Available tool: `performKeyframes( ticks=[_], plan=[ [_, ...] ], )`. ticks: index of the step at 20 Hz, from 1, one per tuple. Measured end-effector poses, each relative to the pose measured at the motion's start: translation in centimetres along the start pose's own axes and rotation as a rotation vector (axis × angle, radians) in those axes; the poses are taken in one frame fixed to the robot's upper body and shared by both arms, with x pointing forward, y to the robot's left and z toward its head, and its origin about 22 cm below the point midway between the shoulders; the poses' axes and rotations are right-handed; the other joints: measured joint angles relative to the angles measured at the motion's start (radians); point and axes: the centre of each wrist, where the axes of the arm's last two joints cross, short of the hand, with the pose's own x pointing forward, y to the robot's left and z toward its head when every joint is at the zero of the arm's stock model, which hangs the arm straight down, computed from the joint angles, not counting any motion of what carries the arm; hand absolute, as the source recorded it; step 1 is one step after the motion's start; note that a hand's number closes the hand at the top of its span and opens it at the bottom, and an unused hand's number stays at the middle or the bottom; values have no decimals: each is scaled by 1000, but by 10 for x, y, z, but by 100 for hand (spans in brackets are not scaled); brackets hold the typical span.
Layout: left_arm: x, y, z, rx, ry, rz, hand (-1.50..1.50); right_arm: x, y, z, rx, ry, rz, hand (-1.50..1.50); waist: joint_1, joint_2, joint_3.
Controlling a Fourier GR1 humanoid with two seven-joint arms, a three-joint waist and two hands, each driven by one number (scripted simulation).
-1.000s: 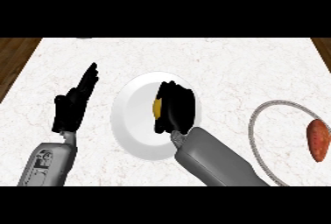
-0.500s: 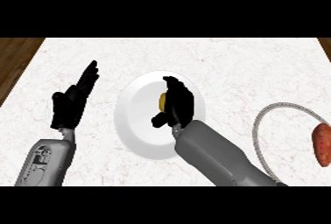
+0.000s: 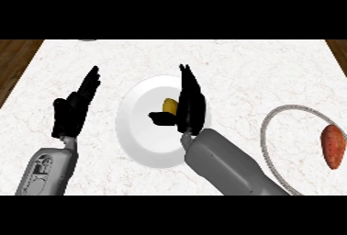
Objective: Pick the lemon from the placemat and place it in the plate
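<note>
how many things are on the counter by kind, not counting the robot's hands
plates: 1, the round white plate
placemats: 1, the round grey-rimmed placemat
fruit: 1, the yellow lemon, lying on the plate
vegetables: 1, the orange-red sweet potato, lying on the placemat
total: 4
</note>
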Motion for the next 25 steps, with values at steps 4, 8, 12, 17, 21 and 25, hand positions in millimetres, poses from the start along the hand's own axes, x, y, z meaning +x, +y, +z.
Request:
performKeyframes(
  ticks=[4,8,12,17,21,25],
  plan=[
    [-4,5,5,21,14,0,0,-11,-15,0,-92,28,-94,-150,-29,-8,0],
    [-7,13,9,42,25,-1,0,-31,-46,8,-162,49,-159,-150,-50,-13,-1],
    [-6,9,12,37,28,2,0,-57,-82,30,-202,68,-194,-150,-53,-13,-1],
    [-6,12,9,40,21,-2,0,-83,-122,56,-216,72,-217,-150,-47,-9,-1],
    [-2,8,7,37,23,-1,0,-102,-159,68,-214,79,-211,-150,-44,-8,0],
    [-4,6,8,39,19,-4,0,-123,-176,76,-212,86,-221,-150,-42,-7,0]
  ],
)
